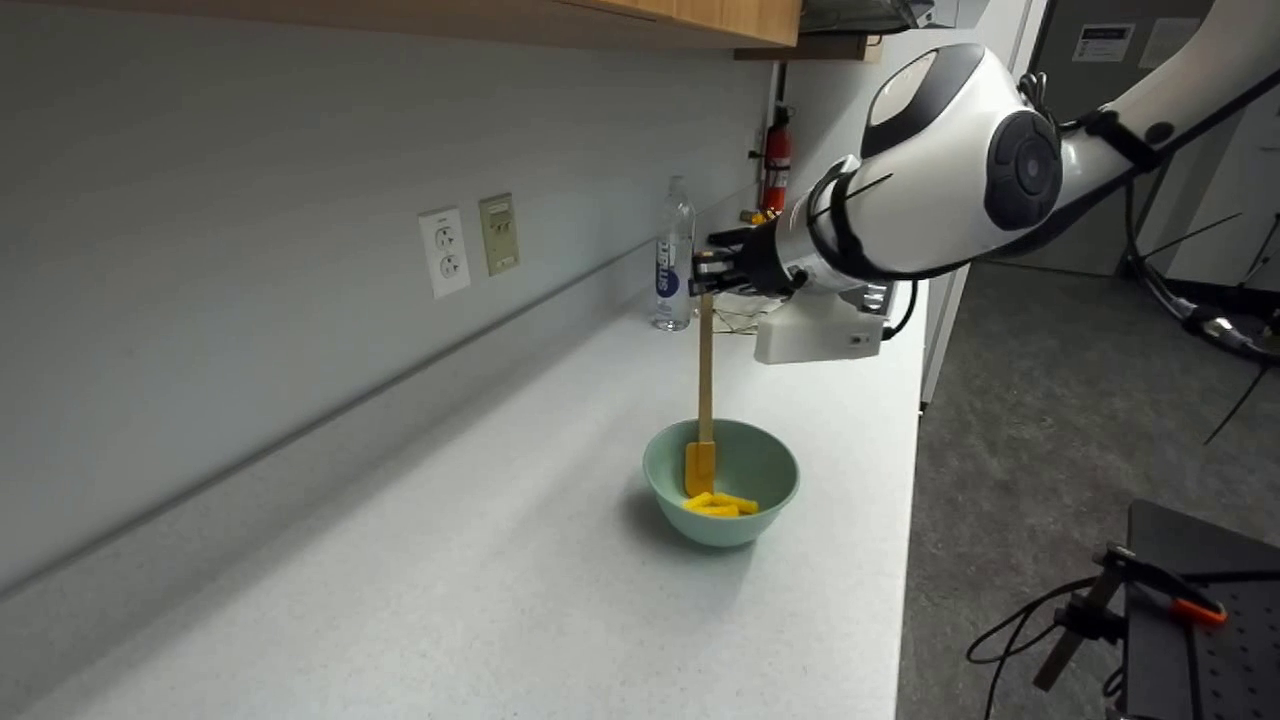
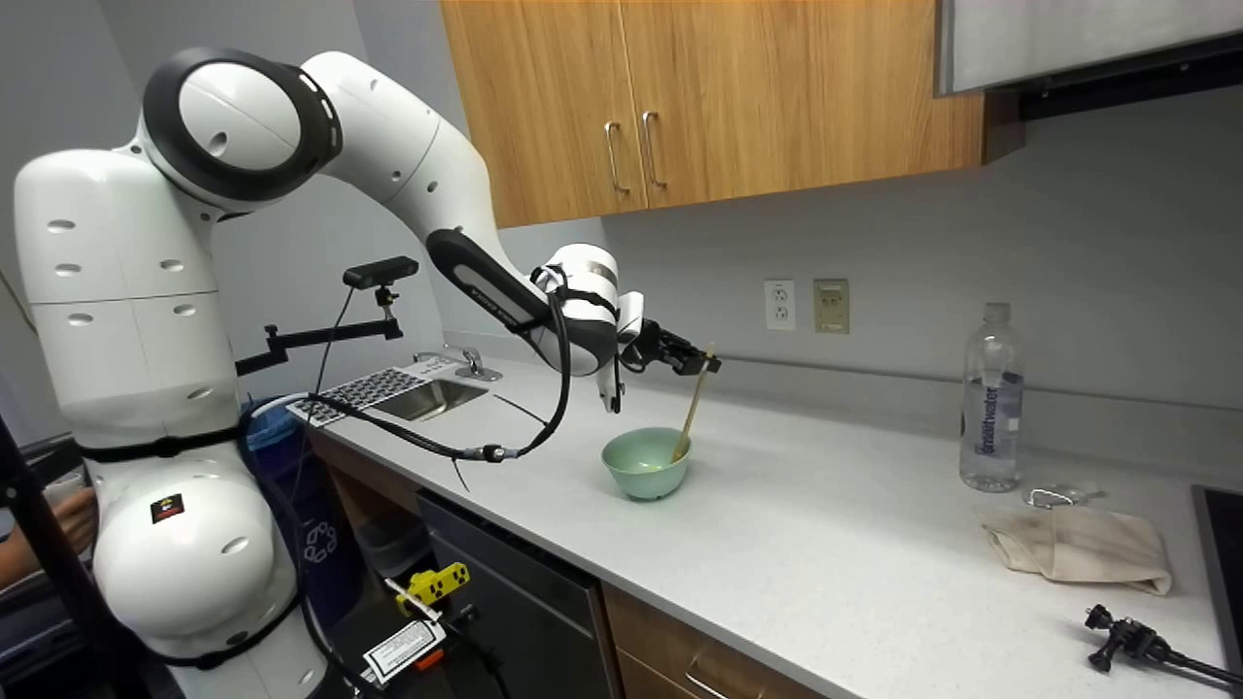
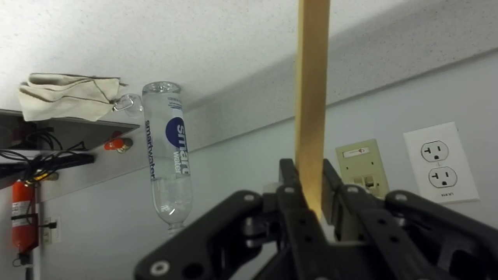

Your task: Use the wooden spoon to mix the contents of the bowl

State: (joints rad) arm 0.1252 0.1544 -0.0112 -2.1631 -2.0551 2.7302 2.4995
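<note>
Spoon (image 1: 706, 370) down in mint-green bowl (image 1: 750, 468)

Left to right in an exterior view: white outlet (image 1: 445, 252) on the wall (image 1: 230, 200); clear bottle (image 1: 674, 255) on the counter (image 1: 450, 560); spoon, its flat head beside yellow bits (image 1: 718, 508); gripper (image 1: 706, 272) clamped on the spoon's handle near its top.

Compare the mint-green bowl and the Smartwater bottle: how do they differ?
The mint-green bowl is low and wide; the Smartwater bottle is tall and narrow. The bowl is opaque and plain; the bottle is clear, with printed lettering. Yellow pieces lie in the bowl and a wooden-handled spatula reaches in; the bottle stands apart. Both stand upright on the white countertop.
</note>
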